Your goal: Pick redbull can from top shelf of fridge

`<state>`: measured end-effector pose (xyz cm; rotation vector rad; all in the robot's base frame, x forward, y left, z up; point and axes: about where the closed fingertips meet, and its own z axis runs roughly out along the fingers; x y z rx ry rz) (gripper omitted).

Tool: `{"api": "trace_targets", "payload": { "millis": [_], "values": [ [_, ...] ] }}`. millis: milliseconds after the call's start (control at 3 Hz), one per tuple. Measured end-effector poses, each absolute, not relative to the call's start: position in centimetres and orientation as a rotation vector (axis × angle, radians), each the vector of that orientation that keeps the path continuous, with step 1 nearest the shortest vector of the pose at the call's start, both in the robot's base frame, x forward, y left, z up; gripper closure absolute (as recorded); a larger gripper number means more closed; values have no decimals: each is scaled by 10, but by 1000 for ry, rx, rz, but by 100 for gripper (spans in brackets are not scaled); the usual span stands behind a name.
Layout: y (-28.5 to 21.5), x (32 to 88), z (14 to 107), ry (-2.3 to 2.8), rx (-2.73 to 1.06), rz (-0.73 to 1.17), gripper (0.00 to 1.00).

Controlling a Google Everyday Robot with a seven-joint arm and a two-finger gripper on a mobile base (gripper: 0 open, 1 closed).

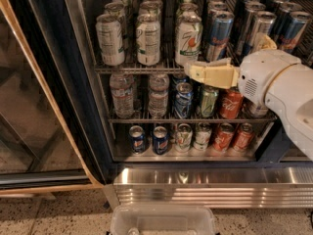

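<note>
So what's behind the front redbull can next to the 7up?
More cans line up behind the redbull can, toward the back of the top shelf. Only their lids and upper parts show. The gripper is at the shelf's front rail, just below.

Top shelf point(142, 70): wire rack with front rail, packed with upright cans in rows running back. Front row from left: two white cans point(110, 39), 7up can point(188, 38), redbull can point(218, 35), more blue cans point(259, 31) at right. Gripper point(189, 73) at rail height, in front of shelf, tip just below 7up can.
</note>
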<state>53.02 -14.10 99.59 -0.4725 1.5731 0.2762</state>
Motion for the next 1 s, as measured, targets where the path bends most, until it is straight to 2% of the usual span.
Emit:
{"api": "trace_targets", "payload": {
  "millis": [667,1000],
  "values": [
    [-134,544,998,1492,-385,232,0],
    [-104,549,998,1482,-409,288,0]
  ]
}}
